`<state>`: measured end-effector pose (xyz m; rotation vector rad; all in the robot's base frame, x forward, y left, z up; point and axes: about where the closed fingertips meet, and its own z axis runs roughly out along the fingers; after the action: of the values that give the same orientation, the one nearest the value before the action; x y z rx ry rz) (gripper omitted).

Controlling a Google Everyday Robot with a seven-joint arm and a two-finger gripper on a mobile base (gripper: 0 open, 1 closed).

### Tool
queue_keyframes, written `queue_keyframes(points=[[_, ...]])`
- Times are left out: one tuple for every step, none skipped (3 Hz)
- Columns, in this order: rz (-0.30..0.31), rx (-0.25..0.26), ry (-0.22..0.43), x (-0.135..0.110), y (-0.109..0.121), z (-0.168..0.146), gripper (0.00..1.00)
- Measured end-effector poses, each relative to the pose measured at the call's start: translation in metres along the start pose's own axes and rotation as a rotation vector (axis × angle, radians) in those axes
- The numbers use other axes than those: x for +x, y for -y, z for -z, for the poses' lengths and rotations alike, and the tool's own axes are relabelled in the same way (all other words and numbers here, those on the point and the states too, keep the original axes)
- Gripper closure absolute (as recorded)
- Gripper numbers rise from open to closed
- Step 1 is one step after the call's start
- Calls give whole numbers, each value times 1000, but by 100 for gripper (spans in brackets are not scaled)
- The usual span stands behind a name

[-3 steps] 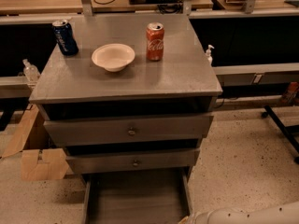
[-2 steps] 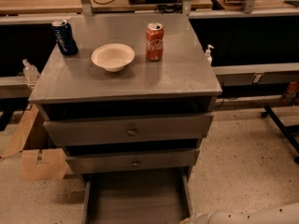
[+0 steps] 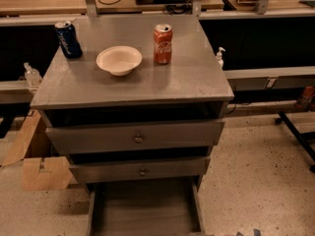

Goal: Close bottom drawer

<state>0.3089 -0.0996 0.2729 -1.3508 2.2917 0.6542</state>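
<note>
Dropping from view, arm leaves only sliver at lower right; pincer out of shot, grip cannot tell. Bottom drawer just left of sliver, still pulled out; push pending.

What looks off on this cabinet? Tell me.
The bottom drawer is pulled far out, while the top drawer and middle drawer sit almost shut. Red can, blue can and bowl stand upright, nothing spilled. The gripper is not in view.

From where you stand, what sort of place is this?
Likely a lab or workshop: bench with cables behind, cabinet with bottom drawer open, cardboard box beside it. The hand is out of view.
</note>
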Motion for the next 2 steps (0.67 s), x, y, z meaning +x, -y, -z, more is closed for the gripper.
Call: queue_keyframes(points=[[-46,-31,54,31,-2,-37,100],[-84,-76,114,53,2,-76,100]])
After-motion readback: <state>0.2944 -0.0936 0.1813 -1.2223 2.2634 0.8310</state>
